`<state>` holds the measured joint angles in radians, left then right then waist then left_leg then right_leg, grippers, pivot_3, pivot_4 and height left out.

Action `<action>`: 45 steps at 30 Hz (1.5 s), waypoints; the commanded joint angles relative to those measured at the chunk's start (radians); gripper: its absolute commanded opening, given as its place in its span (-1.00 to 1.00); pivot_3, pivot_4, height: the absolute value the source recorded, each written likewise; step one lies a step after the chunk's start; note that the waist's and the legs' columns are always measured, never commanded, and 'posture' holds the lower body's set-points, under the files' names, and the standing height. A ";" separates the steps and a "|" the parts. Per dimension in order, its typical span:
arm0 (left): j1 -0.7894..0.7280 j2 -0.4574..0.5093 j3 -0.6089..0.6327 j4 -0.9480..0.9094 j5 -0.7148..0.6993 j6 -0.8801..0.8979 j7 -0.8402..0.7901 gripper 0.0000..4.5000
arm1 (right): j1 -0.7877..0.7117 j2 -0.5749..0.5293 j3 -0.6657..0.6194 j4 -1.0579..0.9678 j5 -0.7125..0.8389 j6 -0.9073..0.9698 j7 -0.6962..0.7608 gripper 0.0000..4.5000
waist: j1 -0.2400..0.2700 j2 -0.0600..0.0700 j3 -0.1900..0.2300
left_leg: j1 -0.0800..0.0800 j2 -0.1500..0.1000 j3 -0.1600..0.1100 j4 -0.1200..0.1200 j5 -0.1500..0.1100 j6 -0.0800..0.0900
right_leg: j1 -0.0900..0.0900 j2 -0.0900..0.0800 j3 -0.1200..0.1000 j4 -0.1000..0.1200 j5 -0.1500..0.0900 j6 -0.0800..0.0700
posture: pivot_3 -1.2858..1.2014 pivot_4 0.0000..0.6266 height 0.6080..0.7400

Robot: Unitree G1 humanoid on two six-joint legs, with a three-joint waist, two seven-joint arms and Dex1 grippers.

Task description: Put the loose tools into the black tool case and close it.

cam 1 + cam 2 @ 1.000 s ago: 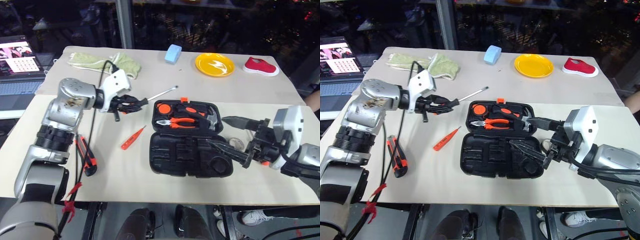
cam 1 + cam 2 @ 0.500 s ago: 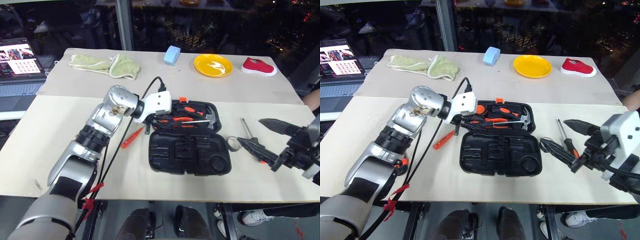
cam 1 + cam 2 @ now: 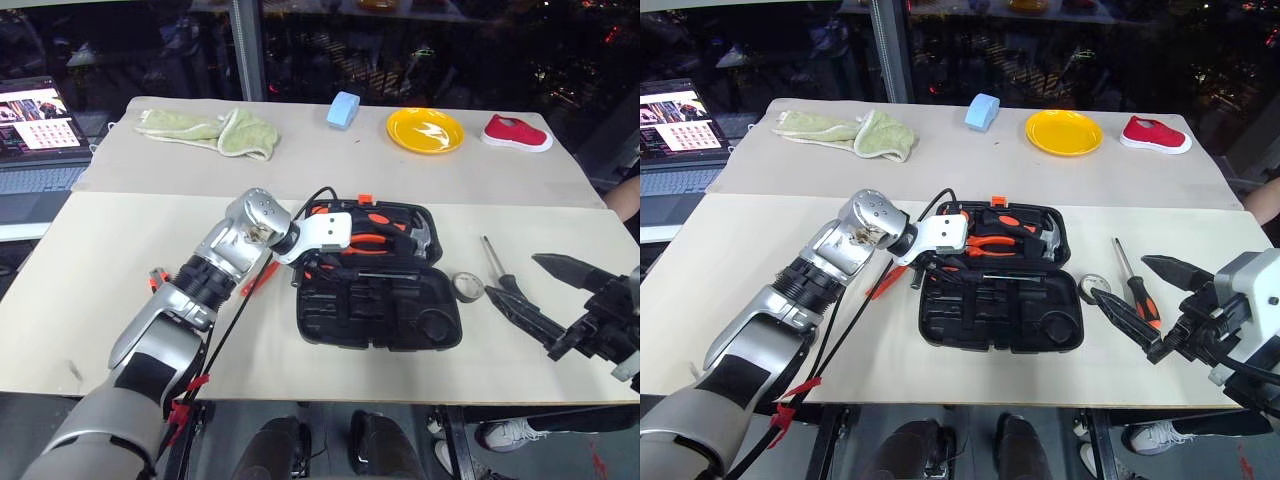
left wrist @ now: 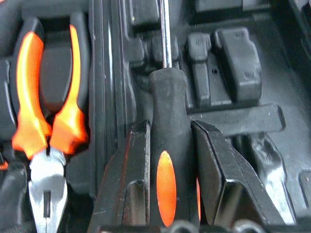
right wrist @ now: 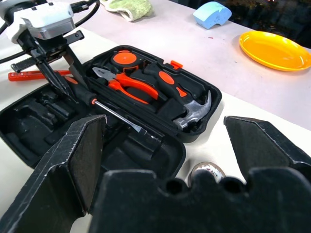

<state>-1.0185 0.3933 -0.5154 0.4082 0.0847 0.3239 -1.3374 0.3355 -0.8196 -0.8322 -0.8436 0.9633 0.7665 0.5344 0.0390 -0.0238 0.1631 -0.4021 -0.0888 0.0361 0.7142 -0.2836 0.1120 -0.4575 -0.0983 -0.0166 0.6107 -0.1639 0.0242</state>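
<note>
Left gripper is holding a black-and-orange screwdriver over the open black tool case.
Its fingers are clamping the handle, the shaft lying along the hinge edge, perhaps touching the moulded slots. The right gripper is hanging with fingers spread wide and empty near the table's right edge, just beside a second screwdriver and the tape roll.
</note>
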 commanded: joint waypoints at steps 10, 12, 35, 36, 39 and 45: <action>-0.057 -0.003 0.052 -0.007 -0.008 -0.038 -0.023 0.56 | -0.015 0.014 0.009 -0.001 -0.029 -0.053 -0.021 1.00 | 0.001 0.000 0.000 | 0.000 0.000 0.000 0.000 0.000 0.000 | 0.001 0.000 0.000 0.000 0.000 0.000 | 0.03 -0.52 0.88; -0.066 0.009 0.075 -0.056 -0.043 -0.002 -0.061 0.89 | -0.013 0.020 0.016 -0.001 -0.032 -0.058 -0.022 1.00 | 0.001 0.000 0.000 | 0.000 0.000 0.000 0.000 0.000 0.000 | 0.000 0.000 0.000 0.000 0.000 0.000 | 0.03 -0.52 0.88; -0.077 -0.072 0.006 0.148 0.060 -0.203 -0.007 -0.98 | 0.023 0.063 0.010 -0.035 -0.043 -0.075 -0.040 1.00 | 0.002 0.001 0.000 | 0.000 0.000 0.000 0.001 0.000 0.000 | 0.000 0.000 0.000 0.000 0.000 0.000 | 0.03 -0.52 0.88; -0.078 -0.075 0.006 0.151 0.063 -0.205 -0.005 -0.98 | 0.024 0.063 0.011 -0.036 -0.044 -0.075 -0.040 1.00 | 0.001 0.001 0.000 | 0.000 0.000 0.000 0.001 0.000 0.000 | 0.000 0.000 0.000 0.000 0.000 0.000 | 0.03 -0.52 0.88; -0.073 -0.081 -0.001 0.151 0.071 -0.215 -0.007 -0.98 | 0.023 0.063 0.016 -0.036 -0.045 -0.075 -0.044 1.00 | 0.001 0.001 0.000 | 0.000 0.000 0.000 0.000 0.000 0.000 | 0.000 0.000 0.000 0.000 0.000 0.000 | 0.03 -0.52 0.88; -0.056 -0.079 -0.035 0.140 0.114 -0.299 0.000 -0.98 | 0.010 0.060 0.036 -0.027 -0.052 -0.078 -0.046 1.00 | 0.002 0.001 0.000 | 0.000 0.000 0.000 0.000 0.000 0.001 | 0.000 0.000 0.000 0.000 0.000 0.000 | 0.03 -0.52 0.88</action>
<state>-1.0794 0.3163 -0.5333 0.5668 0.1761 0.0780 -1.3461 0.3585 -0.7586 -0.7908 -0.8566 0.9163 0.7244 0.4967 0.0411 -0.0232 0.1627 -0.4022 -0.0889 0.0363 0.7148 -0.2838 0.1127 -0.4571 -0.0984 -0.0165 0.6106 -0.1638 0.0244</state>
